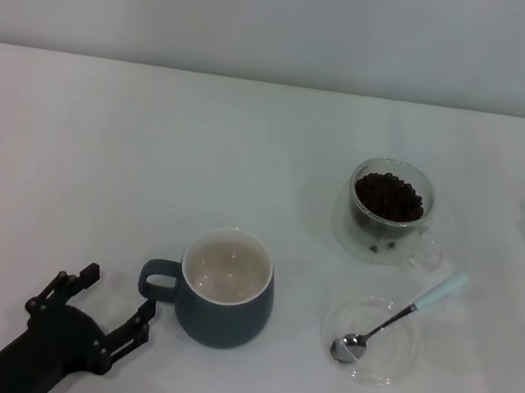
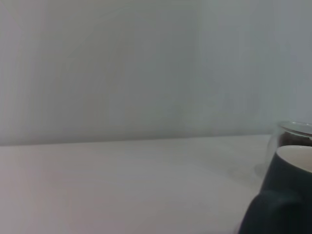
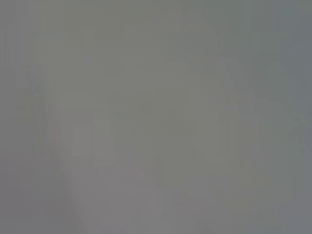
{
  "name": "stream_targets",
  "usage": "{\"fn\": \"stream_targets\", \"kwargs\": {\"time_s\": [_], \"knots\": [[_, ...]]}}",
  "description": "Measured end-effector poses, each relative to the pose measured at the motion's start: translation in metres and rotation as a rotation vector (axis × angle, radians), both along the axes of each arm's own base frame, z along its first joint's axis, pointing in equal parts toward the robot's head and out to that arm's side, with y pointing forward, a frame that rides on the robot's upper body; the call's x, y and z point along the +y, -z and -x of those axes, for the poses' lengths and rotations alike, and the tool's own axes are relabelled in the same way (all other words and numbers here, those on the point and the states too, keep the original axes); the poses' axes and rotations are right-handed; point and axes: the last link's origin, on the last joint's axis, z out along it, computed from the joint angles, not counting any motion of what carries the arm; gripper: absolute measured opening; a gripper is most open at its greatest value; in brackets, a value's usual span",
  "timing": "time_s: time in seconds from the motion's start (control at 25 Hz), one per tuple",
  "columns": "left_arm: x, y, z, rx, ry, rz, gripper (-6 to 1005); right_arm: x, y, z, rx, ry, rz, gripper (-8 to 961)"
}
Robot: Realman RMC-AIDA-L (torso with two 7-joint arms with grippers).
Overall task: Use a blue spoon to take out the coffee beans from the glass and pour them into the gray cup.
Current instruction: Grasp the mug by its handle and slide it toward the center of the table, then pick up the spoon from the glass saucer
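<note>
One blue spoon [image 1: 401, 319] lies slantwise on a flat clear saucer [image 1: 372, 339] toward the right of the white surface [image 1: 99, 149], its shiny metal bowl down at the near-left end on the saucer and its pale blue handle running up and away to the right, past the saucer's rim. Just beyond it stands the glass [image 1: 387, 210], clear and double-walled, holding a heap of dark coffee beans [image 1: 389, 196]; a few beans show lower down inside. The gray cup [image 1: 224, 288], dark blue-gray outside and cream-white within, sits near the middle, left of the saucer, its loop handle pointing left. The left end effector [image 1: 113, 305] rests low on the surface just beside that handle, black fingers spread apart and gripping nothing. Nothing lies between the cup and the spoon. The right end effector is out of sight, with only a dark sliver at the far right edge.
</note>
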Motion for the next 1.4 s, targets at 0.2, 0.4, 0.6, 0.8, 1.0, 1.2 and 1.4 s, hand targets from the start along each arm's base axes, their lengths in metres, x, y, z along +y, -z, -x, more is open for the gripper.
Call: {"fn": "stream_targets", "kwargs": {"time_s": [0.2,0.4,0.6,0.8,1.0,1.2,1.4], "knots": [[-0.015,-0.012,0.004,-0.021,0.019,-0.074,877,-0.007,-0.004,-0.009,0.067,0.021,0.012,855],[-0.025,-0.03,0.012,-0.046,-0.008,-0.203,876,-0.031,-0.012,-0.025,0.238,0.02,0.11,855],[-0.026,-0.061,0.028,-0.077,-0.1,-0.404,872,-0.052,-0.012,-0.036,0.403,0.026,0.347,854],[-0.012,-0.069,0.026,-0.082,-0.092,-0.44,869,-0.059,0.009,-0.037,0.461,0.082,0.567,854],[-0.004,-0.068,0.023,-0.076,-0.07,-0.429,866,-0.059,0.03,-0.026,0.474,0.073,0.64,851],[-0.004,-0.069,0.024,-0.071,-0.066,-0.429,866,-0.054,0.049,-0.016,0.477,0.064,0.688,852],[-0.005,-0.07,0.025,-0.068,-0.069,-0.43,867,-0.051,0.057,-0.011,0.478,0.067,0.715,852]]}}
